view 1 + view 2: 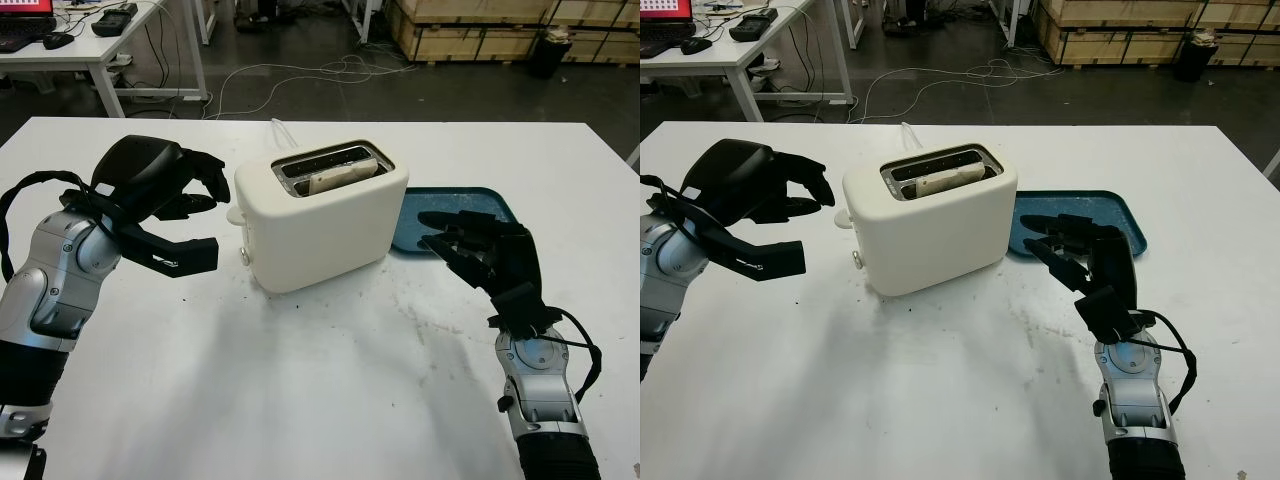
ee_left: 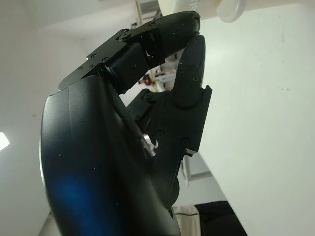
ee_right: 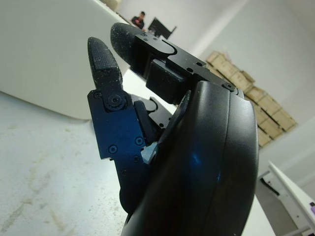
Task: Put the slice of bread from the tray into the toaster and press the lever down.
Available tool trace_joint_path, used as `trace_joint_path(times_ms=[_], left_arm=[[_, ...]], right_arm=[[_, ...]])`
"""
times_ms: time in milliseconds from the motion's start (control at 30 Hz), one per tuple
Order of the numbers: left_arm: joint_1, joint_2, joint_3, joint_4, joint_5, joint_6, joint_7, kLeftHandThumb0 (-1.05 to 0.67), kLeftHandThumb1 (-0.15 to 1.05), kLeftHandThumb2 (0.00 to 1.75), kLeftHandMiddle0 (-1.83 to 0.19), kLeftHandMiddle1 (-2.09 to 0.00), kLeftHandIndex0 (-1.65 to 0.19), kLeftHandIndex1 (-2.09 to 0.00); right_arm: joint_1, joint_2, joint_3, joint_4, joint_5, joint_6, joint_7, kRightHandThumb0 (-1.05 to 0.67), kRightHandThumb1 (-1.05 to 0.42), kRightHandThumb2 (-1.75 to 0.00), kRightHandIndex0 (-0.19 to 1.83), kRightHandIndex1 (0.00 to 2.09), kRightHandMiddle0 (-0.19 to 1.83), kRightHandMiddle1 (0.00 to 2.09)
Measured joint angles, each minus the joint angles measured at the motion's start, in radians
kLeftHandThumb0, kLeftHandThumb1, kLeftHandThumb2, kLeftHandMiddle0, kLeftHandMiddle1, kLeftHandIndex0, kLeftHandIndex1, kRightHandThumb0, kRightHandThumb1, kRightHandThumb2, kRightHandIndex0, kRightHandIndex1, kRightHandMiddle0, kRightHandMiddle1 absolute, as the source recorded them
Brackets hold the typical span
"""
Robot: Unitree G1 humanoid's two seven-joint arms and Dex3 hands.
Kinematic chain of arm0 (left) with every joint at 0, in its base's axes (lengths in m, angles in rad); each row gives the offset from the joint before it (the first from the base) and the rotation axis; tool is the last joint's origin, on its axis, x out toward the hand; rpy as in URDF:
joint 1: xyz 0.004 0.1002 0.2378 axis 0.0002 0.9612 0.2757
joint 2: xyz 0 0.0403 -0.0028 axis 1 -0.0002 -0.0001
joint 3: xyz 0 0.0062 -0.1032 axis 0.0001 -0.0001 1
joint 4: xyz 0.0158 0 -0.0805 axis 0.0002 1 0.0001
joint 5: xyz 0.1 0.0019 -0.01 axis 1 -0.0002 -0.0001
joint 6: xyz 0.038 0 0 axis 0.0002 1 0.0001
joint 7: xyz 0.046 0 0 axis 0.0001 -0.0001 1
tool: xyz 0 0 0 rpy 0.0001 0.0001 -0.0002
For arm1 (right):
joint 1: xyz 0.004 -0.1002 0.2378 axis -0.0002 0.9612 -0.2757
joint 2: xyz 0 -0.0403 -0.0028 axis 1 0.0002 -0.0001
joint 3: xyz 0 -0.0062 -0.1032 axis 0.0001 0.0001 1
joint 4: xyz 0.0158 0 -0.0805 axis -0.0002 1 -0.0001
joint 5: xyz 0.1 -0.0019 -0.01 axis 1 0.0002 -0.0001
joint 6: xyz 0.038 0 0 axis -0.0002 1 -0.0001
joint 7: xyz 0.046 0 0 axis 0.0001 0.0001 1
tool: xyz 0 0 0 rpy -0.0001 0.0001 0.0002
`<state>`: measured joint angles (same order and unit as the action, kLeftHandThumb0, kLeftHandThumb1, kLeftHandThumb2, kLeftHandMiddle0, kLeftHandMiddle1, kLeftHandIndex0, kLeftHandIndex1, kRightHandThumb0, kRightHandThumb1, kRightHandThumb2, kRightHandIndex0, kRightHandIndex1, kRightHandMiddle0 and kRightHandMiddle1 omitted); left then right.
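Bread (image 1: pixel 335 178) already sits in toaster (image 1: pixel 320 225) slot; left hand (image 1: pixel 165 205) nearly closed, empty, beside lever (image 1: pixel 233 214) to press it; right hand (image 1: pixel 480 250) empty over tray (image 1: pixel 470 205).

Left robot hand (image 1: pixel 185 215), nearly closed, and right robot hand (image 1: pixel 470 245), open, both raised.

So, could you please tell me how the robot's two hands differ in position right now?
The left hand is raised beside the toaster's lever end, while the right hand sits lower, over the near edge of the blue tray. Left is level with the toaster body; right is on its other side. Both hold nothing.
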<state>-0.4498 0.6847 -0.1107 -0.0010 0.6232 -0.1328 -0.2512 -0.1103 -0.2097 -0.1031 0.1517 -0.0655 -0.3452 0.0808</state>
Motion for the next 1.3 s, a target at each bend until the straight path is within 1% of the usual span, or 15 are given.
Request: trace_joint_path(times_ms=[67, 200, 233, 267, 300, 400, 567, 867, 1033, 1200, 1300], left_arm=[[-0.007, -0.001, -0.001, 0.01, 0.0, 0.001, -0.009, -0.37, 0.92, 0.25, -0.94, -1.28, -1.02, -0.68], [-0.021, -0.019, -0.015, 0.038, 0.0, 0.006, -0.014, -0.38, 0.92, 0.29, -0.92, -1.38, -0.94, -0.93], [-0.023, -0.024, -0.021, 0.048, 0.0, 0.003, -0.013, -0.38, 0.92, 0.3, -0.91, -1.42, -0.91, -1.02], [-0.025, -0.03, -0.026, 0.06, 0.0, -0.002, -0.012, -0.36, 0.92, 0.29, -0.89, -1.5, -0.86, -1.18], [-0.026, -0.038, -0.03, 0.071, 0.001, -0.005, -0.008, -0.35, 0.92, 0.29, -0.88, -1.55, -0.82, -1.29], [-0.029, -0.052, -0.039, 0.096, 0.005, -0.016, 0.009, -0.31, 0.92, 0.28, -0.86, -1.66, -0.77, -1.44], [-0.044, -0.062, -0.046, 0.135, 0.006, -0.026, 0.016, -0.29, 0.92, 0.26, -0.84, -1.7, -0.75, -1.5], [-0.09, -0.066, -0.074, 0.235, 0.007, -0.066, 0.056, -0.29, 0.92, 0.24, -0.89, -1.68, -0.77, -1.5], [-0.096, -0.068, -0.084, 0.255, 0.016, -0.068, 0.07, -0.29, 0.92, 0.24, -0.89, -1.7, -0.78, -1.52], [-0.096, -0.067, -0.089, 0.262, 0.015, -0.08, 0.087, -0.27, 0.92, 0.21, -0.91, -1.7, -0.8, -1.54], [-0.091, -0.069, -0.088, 0.262, 0.005, -0.084, 0.092, -0.28, 0.92, 0.23, -0.91, -1.67, -0.8, -1.52]], right_arm=[[0.0, 0.0, 0.0, 0.0, 0.0, 0.0, 0.0, -0.4, -0.84, 0.0, 1.01, 0.66, 1.14, 0.0], [0.0, 0.0, 0.0, 0.001, 0.0, 0.0, 0.0, -0.4, -0.84, 0.0, 1.01, 0.67, 1.14, 0.0], [0.0, 0.0, 0.0, 0.001, 0.0, 0.0, 0.0, -0.4, -0.84, 0.0, 1.01, 0.67, 1.14, 0.0], [0.0, 0.0, 0.0, 0.001, 0.0, 0.0, 0.0, -0.4, -0.84, 0.0, 1.01, 0.66, 1.14, 0.0], [0.0, 0.0, 0.0, 0.001, 0.0, 0.0, 0.0, -0.39, -0.84, 0.0, 1.0, 0.66, 1.14, 0.0], [0.0, 0.0, 0.0, 0.001, 0.0, 0.0, 0.0, -0.4, -0.84, 0.0, 1.0, 0.66, 1.14, 0.0], [0.0, 0.0, 0.0, 0.0, 0.0, 0.0, 0.0, -0.4, -0.84, 0.0, 1.01, 0.67, 1.14, 0.0], [0.0, 0.0, 0.0, 0.0, 0.0, 0.0, 0.0, -0.4, -0.84, 0.0, 1.0, 0.66, 1.14, 0.0], [0.0, 0.0, 0.0, 0.0, 0.0, 0.0, 0.0, -0.4, -0.84, 0.0, 1.0, 0.66, 1.14, 0.0], [0.0, 0.0, 0.0, 0.0, 0.001, 0.0, 0.0, -0.4, -0.84, 0.0, 1.01, 0.67, 1.14, 0.0], [0.0, 0.0, 0.0, 0.0, 0.001, 0.0, 0.0, -0.4, -0.84, 0.0, 1.01, 0.68, 1.14, 0.0]])
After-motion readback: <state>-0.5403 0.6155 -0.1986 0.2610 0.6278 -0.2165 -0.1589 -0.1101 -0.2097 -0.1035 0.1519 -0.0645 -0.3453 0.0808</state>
